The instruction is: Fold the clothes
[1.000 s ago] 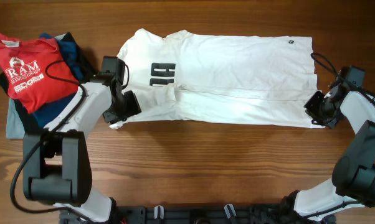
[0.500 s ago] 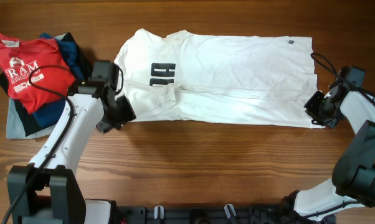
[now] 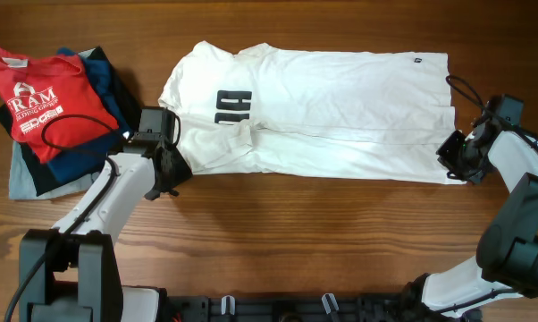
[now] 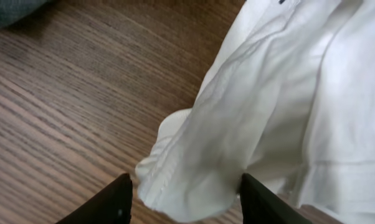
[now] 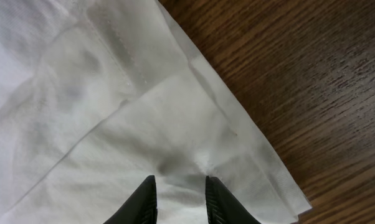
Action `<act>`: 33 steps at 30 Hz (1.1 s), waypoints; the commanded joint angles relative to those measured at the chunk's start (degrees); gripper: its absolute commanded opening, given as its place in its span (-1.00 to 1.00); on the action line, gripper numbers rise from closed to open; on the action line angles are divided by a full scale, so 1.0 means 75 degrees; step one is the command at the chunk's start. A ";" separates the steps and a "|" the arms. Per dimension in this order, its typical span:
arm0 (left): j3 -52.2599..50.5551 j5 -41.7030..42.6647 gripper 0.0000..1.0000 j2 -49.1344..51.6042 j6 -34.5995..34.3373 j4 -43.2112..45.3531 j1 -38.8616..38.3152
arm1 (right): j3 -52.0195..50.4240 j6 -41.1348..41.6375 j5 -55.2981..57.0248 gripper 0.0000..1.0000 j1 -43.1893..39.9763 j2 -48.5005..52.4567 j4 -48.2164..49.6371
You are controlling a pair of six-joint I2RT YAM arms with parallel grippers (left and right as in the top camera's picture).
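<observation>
The clothes, a white T-shirt [image 3: 340,107] with black lettering [image 3: 232,107], lie spread lengthwise across the table, with the front long edge folded over. My left gripper [image 3: 166,168] is at the shirt's front left corner. In the left wrist view it [image 4: 187,202] stands open, and the bunched sleeve end [image 4: 187,180] lies between its fingers on the wood. My right gripper [image 3: 451,159] is at the front right hem corner. In the right wrist view it [image 5: 180,199] is partly open on the layered white cloth [image 5: 81,93], which puckers between the fingertips.
A pile of garments sits at the far left: a red T-shirt [image 3: 37,98] on top, a dark blue one [image 3: 104,76] and a grey one [image 3: 23,174] beneath. The bare wooden table [image 3: 323,241] runs along the front. A black cable [image 3: 461,88] loops by the right arm.
My left arm has swung round and its gripper has slid a little toward the front left, off the shirt body to the sleeve end. The right arm has stayed still.
</observation>
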 commanded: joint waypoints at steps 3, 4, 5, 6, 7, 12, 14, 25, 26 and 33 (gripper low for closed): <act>-0.0402 -0.0592 0.01 -0.0017 0.0090 0.0041 0.0041 | -0.0055 0.0038 0.0102 -0.48 0.0026 0.0044 0.0009; -0.0437 -0.0860 -0.01 -0.0017 0.0090 0.0058 0.0041 | -0.0055 0.0041 0.0102 -0.47 0.0026 0.0044 0.0012; -0.0449 -0.1128 -0.03 -0.0017 0.0090 0.0064 0.0041 | -0.0055 0.0038 0.0102 -0.47 0.0026 0.0044 0.0015; -0.0449 -0.1367 -0.06 -0.0017 0.0093 0.0067 0.0041 | -0.0055 0.0038 0.0102 -0.47 0.0026 0.0044 0.0015; -0.0449 -0.1687 -0.09 -0.0017 0.0093 0.0093 0.0041 | -0.0055 0.0041 0.0102 -0.47 0.0026 0.0044 0.0017; -0.0449 -0.2075 -0.16 -0.0020 0.0090 0.0379 0.0041 | -0.0055 0.0035 0.0105 -0.47 0.0026 0.0044 0.0020; -0.0449 -0.1708 -0.15 -0.0020 0.0090 0.0373 0.0041 | -0.0055 0.0041 0.0105 -0.47 0.0026 0.0044 0.0023; -0.0455 0.0356 -0.15 -0.0020 0.0035 -0.0691 0.0041 | -0.0055 0.0044 0.0105 -0.47 0.0026 0.0044 0.0082; -0.0484 0.0160 -0.15 -0.0020 0.0032 -0.0682 0.0041 | -0.0055 0.0044 0.0105 -0.47 0.0026 0.0044 0.0082; -0.1055 -0.0341 0.21 -0.0020 0.0038 0.0912 0.0041 | -0.0055 0.0061 0.0102 -0.47 0.0026 0.0044 0.0079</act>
